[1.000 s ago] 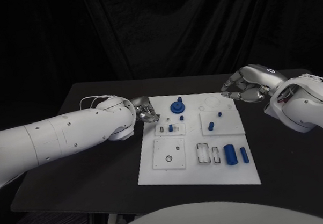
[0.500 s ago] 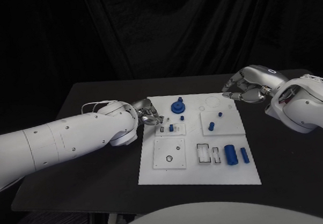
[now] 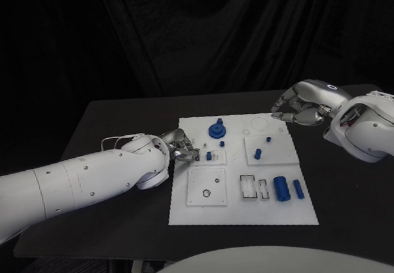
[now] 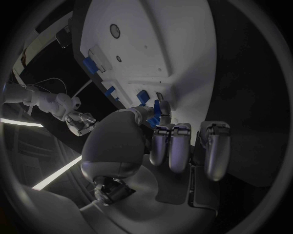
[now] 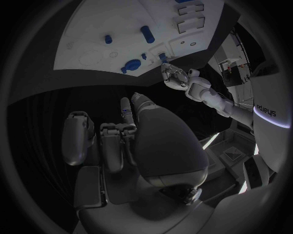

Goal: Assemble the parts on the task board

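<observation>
The white task board [image 3: 238, 204] lies mid-table. On it are a blue gear-like part [image 3: 217, 130], small blue pegs [image 3: 209, 155], a thick blue cylinder [image 3: 281, 188] and a slimmer one [image 3: 298, 189]. My left hand [image 3: 182, 147] sits at the board's left edge, fingers curled, with its fingertips [image 4: 162, 132] right at a small blue peg [image 4: 161, 108]; I cannot tell whether they grip it. My right hand [image 3: 297, 107] hovers at the board's far right corner, with its fingers [image 5: 116, 141] curled in and nothing in them.
The black table [image 3: 118, 204] has bare room on both sides of the board. The board holds raised white square plates [image 3: 207, 188] and slots [image 3: 248, 188]. A dark curtain hangs behind the table.
My left hand has slid a little along the board's left edge toward me, closer to the small pegs. The right hand has stayed still.
</observation>
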Controlling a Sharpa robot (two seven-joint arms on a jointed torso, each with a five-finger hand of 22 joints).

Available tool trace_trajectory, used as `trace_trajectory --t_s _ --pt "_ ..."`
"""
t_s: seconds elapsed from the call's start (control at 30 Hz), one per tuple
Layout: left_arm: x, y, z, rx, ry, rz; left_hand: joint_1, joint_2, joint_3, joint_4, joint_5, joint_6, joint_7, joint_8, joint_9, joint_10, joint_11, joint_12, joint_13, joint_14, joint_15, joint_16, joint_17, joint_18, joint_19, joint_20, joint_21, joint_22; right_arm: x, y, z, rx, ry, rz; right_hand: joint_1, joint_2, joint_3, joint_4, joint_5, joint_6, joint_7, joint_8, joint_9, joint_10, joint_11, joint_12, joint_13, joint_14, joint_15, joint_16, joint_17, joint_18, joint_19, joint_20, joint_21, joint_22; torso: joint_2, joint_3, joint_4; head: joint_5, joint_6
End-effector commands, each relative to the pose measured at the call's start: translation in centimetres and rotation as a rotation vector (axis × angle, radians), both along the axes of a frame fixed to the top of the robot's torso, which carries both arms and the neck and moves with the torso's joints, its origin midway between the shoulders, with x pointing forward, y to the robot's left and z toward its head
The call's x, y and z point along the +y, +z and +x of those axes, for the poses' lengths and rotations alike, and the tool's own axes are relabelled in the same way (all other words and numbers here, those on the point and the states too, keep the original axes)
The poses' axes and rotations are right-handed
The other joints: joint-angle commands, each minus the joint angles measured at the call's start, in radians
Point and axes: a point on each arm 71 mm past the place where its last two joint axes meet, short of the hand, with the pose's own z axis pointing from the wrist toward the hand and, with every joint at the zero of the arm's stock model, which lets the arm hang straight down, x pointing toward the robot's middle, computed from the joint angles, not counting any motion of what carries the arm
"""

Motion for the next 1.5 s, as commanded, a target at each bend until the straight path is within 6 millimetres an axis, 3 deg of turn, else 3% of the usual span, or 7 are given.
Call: trace_trajectory --t_s 0.03,1.07,1.37,1.5 --pt "-0.1 0.1 0.0 -0.043 0.008 0.003 -0.011 -0.001 0.002 0.001 -0.003 -0.001 -0.005 0.000 0.002 0.102 -0.005 -0.004 0.263 0.104 -0.005 0.003 0.263 -0.002 0.078 -0.004 -0.001 0.247 -0.1 0.0 -0.1 -0.006 -0.011 0.003 0.006 0.004 0.003 0.000 0.007 -0.002 -0.002 -0.005 0.000 0.104 0.004 0.003 0.263 0.106 -0.002 0.003 0.263 -0.006 0.004 0.000 0.004 0.188 0.000 0.0000 0.0002 0.000 0.000" --pt "-0.1 -1.5 -1.1 -0.021 0.007 -0.004 -0.021 -0.002 0.002 0.003 -0.013 0.005 -0.007 0.000 0.003 0.102 -0.007 -0.004 0.263 0.104 -0.007 0.003 0.263 -0.003 0.080 -0.005 0.002 0.248 -0.2 -0.2 -0.1 0.008 -0.015 -0.004 0.022 0.009 0.016 -0.008 0.043 0.002 -0.003 -0.003 0.002 0.104 0.002 0.003 0.263 0.106 -0.004 0.003 0.263 -0.006 0.007 -0.001 0.008 0.189 0.000 -0.0002 -0.0004 0.002 0.000" --pt "-0.2 -1.6 -1.4 -0.007 0.004 0.000 -0.033 -0.002 -0.004 0.004 -0.054 0.006 -0.008 -0.003 0.003 0.102 -0.008 -0.004 0.263 0.104 -0.008 0.003 0.263 -0.003 0.080 -0.007 0.001 0.248 -0.2 -0.3 -0.1 0.015 -0.018 -0.008 0.024 0.009 0.018 -0.008 0.048 0.003 -0.003 -0.003 0.002 0.104 0.002 0.003 0.263 0.106 -0.004 0.003 0.263 -0.007 0.008 -0.002 0.009 0.189 0.000 -0.0006 0.0007 0.001 0.000" --pt "-0.2 -1.7 -1.6 0.005 0.005 0.007 -0.040 0.000 -0.011 0.006 -0.091 0.006 -0.008 -0.006 0.002 0.102 -0.008 -0.004 0.263 0.104 -0.008 0.003 0.263 -0.002 0.079 -0.007 0.000 0.247 -0.2 -0.3 -0.1 0.019 -0.019 -0.009 0.025 0.009 0.018 -0.009 0.051 0.003 -0.003 -0.002 0.002 0.104 0.002 0.003 0.263 0.106 -0.004 0.003 0.263 -0.007 0.008 -0.002 0.009 0.189 0.000 -0.0009 0.0002 0.002 0.000"
